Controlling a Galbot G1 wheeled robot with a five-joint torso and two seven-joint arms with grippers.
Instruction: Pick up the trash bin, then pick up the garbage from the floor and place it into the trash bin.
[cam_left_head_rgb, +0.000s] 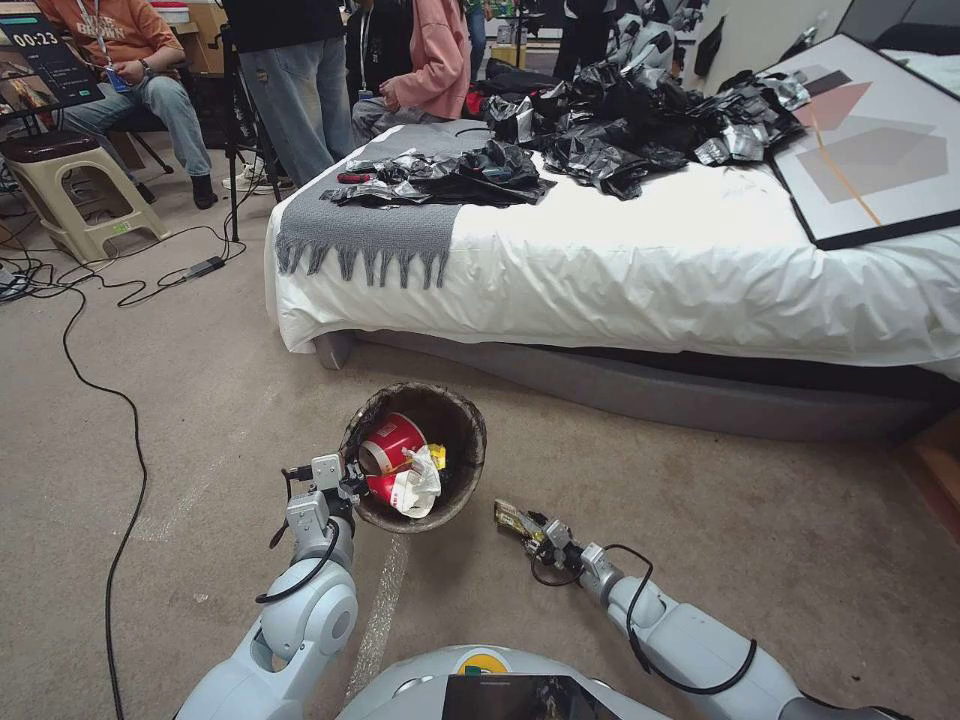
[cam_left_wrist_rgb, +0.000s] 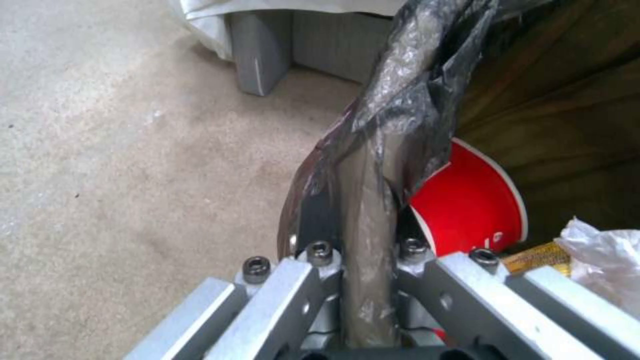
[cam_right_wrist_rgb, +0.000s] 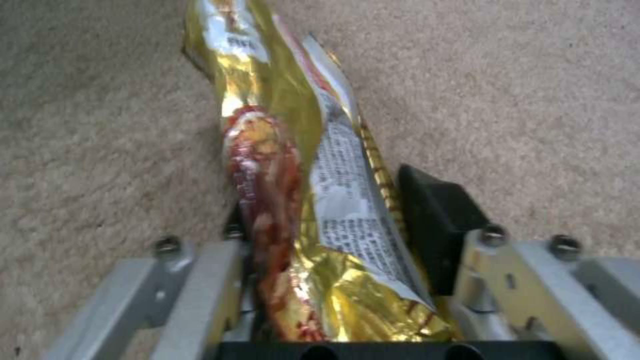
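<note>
Both arms reach forward and low over the carpet: the left gripper (cam_left_head_rgb: 350, 487), jaws clamped on the trash bin (cam_left_head_rgb: 455, 425) rim, the right gripper (cam_left_head_rgb: 535, 530), wrist stretched flat, jaws pinching the gold foil snack wrapper (cam_right_wrist_rgb: 293, 165).

Head view: even, bright room light, soft shadows under bed (cam_left_head_rgb: 640, 390); edges bow outward. My wrist views run soft: carpet (cam_right_wrist_rgb: 533, 100) blurred, glare on wrapper (cam_right_wrist_rgb: 300, 150) foil and bin liner (cam_left_wrist_rgb: 393, 115).
</note>
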